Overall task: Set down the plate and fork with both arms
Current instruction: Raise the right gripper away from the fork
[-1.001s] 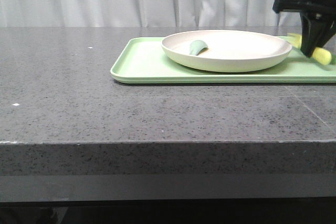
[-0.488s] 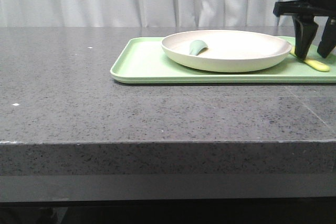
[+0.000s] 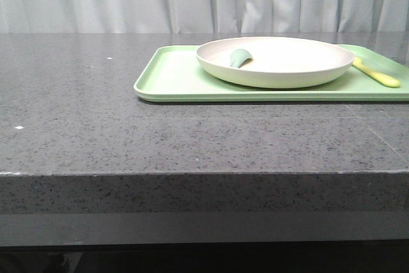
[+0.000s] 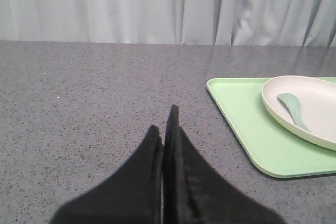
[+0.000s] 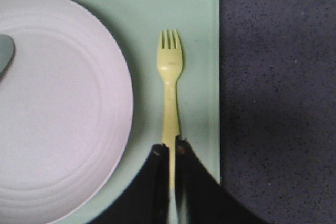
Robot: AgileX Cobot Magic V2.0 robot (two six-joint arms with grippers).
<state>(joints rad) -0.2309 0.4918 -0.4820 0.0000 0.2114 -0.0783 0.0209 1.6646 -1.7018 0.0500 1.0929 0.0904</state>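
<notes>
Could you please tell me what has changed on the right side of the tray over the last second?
The right gripper let go of the fork, which now lies flat on the tray beside the plate, and then rose out of the front view. Its jaws now look nearly shut above the handle end. The plate, the green utensil in it and the tray stayed put.

The plate (image 3: 275, 61) is a large round cream-white dish with a raised rim, sitting level on the tray, well off from my left gripper (image 4: 164, 129). The fork (image 5: 170, 87) is small, pale yellow plastic with short tines; it lies flat just beside the plate's edge, straight below my right gripper (image 5: 171, 153), handle end nearest my fingertips, tines pointing away
</notes>
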